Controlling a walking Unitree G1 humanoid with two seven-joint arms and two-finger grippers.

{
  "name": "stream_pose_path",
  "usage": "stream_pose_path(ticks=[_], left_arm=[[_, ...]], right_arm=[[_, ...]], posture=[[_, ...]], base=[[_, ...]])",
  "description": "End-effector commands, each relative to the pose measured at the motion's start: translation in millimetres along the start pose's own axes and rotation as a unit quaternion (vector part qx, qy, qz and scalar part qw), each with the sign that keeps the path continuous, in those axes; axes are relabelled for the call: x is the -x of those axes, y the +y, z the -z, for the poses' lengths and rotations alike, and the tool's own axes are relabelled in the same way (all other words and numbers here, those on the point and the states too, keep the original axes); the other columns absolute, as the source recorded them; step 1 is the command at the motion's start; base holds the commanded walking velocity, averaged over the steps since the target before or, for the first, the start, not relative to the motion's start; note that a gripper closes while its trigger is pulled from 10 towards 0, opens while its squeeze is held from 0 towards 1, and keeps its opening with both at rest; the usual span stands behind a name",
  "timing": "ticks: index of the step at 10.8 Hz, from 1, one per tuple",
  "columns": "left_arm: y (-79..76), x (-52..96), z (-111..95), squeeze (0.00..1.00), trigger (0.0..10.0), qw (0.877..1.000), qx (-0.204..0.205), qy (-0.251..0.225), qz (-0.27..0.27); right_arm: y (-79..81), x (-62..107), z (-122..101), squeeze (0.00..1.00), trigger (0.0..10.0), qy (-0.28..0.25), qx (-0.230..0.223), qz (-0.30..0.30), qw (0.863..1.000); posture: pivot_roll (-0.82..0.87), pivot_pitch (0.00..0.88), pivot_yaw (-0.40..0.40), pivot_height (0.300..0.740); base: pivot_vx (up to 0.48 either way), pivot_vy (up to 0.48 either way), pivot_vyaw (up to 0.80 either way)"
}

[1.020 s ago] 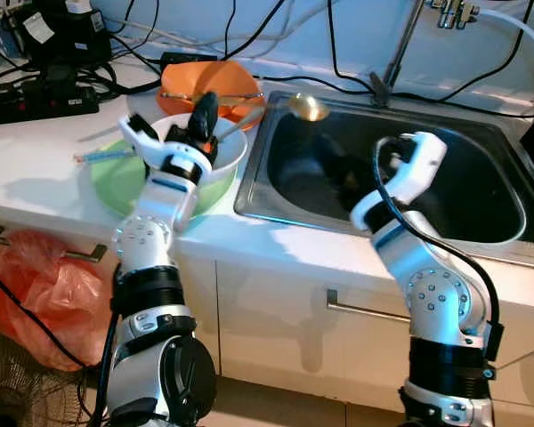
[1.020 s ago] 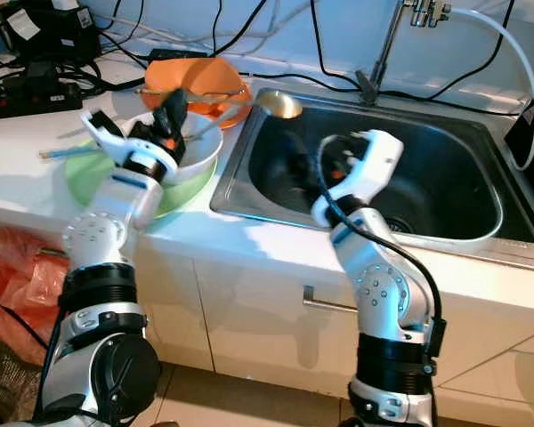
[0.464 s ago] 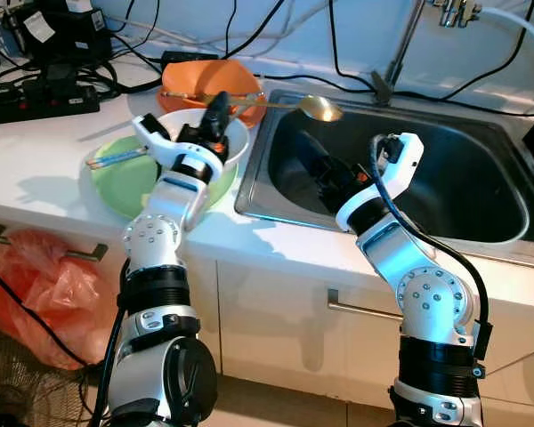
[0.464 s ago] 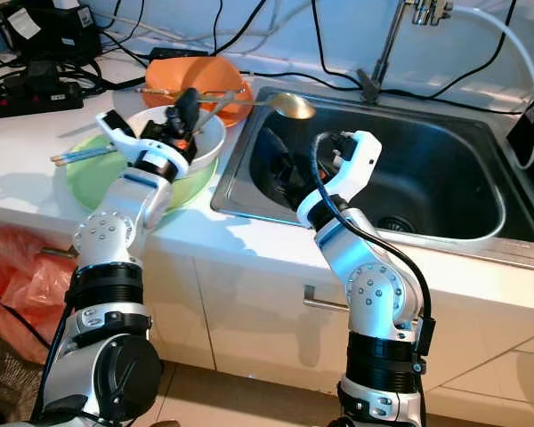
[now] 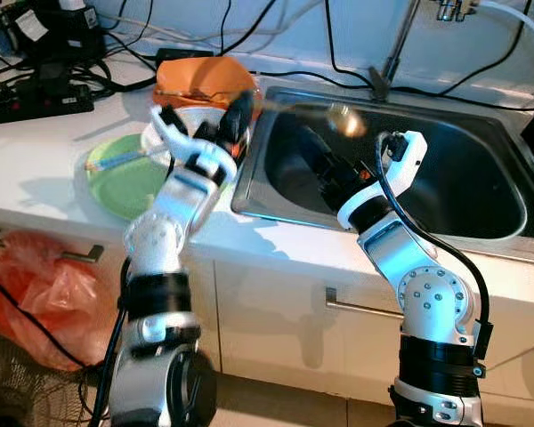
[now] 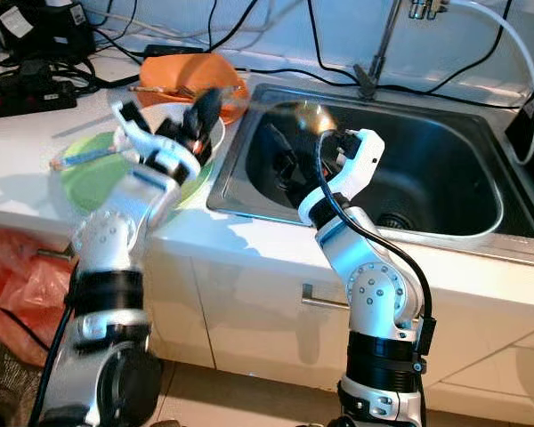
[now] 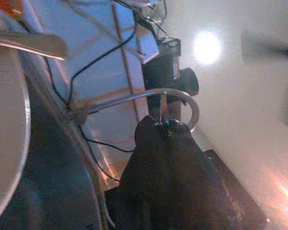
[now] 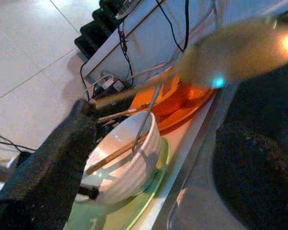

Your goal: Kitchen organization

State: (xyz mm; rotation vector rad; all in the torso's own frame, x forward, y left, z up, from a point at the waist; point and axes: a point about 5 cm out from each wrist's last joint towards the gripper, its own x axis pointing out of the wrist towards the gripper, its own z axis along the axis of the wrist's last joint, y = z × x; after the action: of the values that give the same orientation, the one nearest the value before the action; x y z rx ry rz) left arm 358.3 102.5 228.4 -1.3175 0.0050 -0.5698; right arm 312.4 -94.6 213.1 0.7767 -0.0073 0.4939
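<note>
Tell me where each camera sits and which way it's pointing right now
Left eye view: on the head, looking down at the counter, the sink and both silver arms.
Right eye view: beside it, same scene; the white bowl on the green plate.
Left wrist view: along the left gripper, toward the faucet.
Right wrist view: from the sink across the right gripper, toward the bowl.
Shared: the blurred ladle over the sink shows in the right wrist view too.
</note>
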Motion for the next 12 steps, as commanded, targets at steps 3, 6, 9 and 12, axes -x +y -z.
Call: stream_pose_path(ticks=[3,6,9,12], left_arm=[[3.8,9.1,35.3,0.00,0.0,0.997,0.068,0.030,-0.004],[-0.8,14.5,39.2,0.00,0.0,0.995,0.075,0.059,0.014],[-11.1,17.3,38.5,0.00,0.0,0.993,0.084,0.070,0.042],[-9.4,30.2,27.7,0.00,0.0,0.993,0.083,0.069,0.045]], right_arm=[[-1.8,-0.1,-2.9,0.00,10.0,-0.010,-0.005,0.008,1.000],[-1.8,-3.0,-6.0,0.00,10.0,-0.021,-0.012,0.008,1.000],[-3.6,-3.0,-10.3,0.00,10.0,-0.033,-0.013,0.014,0.999],[-11.4,-2.4,-21.4,0.00,10.0,-0.063,-0.013,0.038,0.997]], posture=[[0.06,0.063,-0.051,0.740],[0.06,0.061,-0.050,0.740],[0.06,0.060,-0.051,0.740],[0.06,0.063,-0.053,0.740]], base=[[0.000,0.000,0.00],[0.000,0.000,0.00],[0.000,0.000,0.00],[0.000,0.000,0.00]])
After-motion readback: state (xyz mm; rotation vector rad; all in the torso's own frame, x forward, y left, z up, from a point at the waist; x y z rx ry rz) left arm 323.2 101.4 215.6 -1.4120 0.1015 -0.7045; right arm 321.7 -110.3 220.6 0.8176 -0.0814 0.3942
